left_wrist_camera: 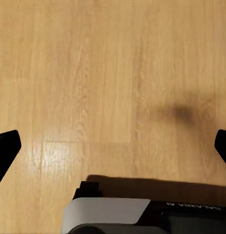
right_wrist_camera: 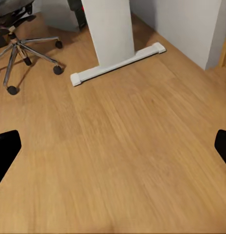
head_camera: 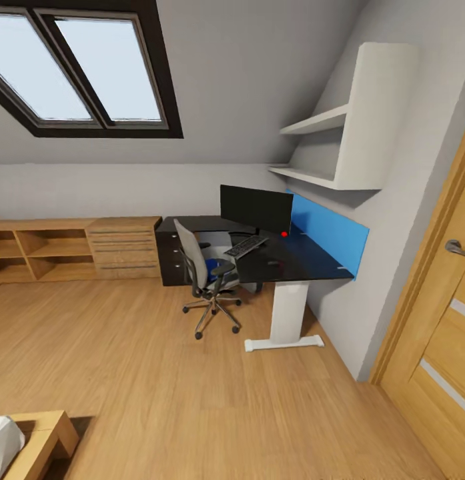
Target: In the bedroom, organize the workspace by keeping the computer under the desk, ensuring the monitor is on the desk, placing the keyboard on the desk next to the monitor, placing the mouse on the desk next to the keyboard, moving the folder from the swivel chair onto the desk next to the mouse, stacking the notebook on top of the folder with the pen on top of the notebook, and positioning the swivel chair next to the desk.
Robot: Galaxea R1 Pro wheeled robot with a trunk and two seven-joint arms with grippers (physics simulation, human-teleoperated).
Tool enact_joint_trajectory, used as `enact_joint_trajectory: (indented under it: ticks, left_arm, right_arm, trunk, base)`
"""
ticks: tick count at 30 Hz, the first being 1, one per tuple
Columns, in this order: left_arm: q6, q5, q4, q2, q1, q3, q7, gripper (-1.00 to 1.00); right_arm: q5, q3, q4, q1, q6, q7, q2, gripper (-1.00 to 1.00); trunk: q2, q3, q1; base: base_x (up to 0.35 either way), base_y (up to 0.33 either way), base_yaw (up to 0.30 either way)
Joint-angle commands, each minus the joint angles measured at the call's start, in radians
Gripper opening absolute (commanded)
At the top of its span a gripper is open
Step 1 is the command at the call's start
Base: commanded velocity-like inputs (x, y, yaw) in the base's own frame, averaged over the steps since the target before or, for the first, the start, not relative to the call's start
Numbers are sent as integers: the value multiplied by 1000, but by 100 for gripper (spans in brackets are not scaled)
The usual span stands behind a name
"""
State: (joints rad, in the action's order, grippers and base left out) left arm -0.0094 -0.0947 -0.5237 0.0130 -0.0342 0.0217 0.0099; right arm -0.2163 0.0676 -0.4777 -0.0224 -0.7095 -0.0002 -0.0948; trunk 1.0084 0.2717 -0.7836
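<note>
Both grippers (left (left_wrist_camera: 113, 146), right (right_wrist_camera: 113, 146)) gape wide, empty; swivel chair (head_camera: 204, 270) well ahead.

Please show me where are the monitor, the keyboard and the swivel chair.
monitor (head_camera: 256, 208): head view, middle of the black screen.
keyboard (head_camera: 245, 246): head view, middle of the keys.
swivel chair (head_camera: 193, 260): head view, grey backrest.

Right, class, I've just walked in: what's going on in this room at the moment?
Nothing is being handled yet. The robot stands back on the wood floor, looking across at the desk. The monitor and keyboard are already on the desk. The swivel chair sits beside it with something blue, probably the folder, on its seat. Both the left tool and right tool hang open and empty over the floor, the right one nearer the desk's white leg.
</note>
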Motion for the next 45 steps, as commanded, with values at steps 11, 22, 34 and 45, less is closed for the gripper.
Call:
enact_joint_trajectory:
  ticks: [11, 22, 34, 45]
  left_arm:
    - [-268, -8, 109, 0, -2, 77, -4, 100]
    - [-359, -7, 154, -16, -2, 84, -3, 100]
    - [-365, -7, 179, -21, -2, 84, -2, 100]
    - [-365, -7, 191, -21, -3, 82, -2, 100]
  right_arm:
    - [7, 0, 17, -12, -19, 1, -5, 100]
    - [11, -23, 47, -12, -16, 3, -6, 100]
    - [12, -51, 87, -12, -17, 1, -5, 100]
    - [17, -50, 115, -12, -16, 1, 0, 100]
  trunk:
    - [-6, -1, 4]
    - [-6, -1, 4]
    - [-6, -1, 4]
    - [-6, -1, 4]
  base:
    - [0, 0, -21]
    - [83, 67, -1]
    - [238, 206, 0]
    - [255, 223, 0]
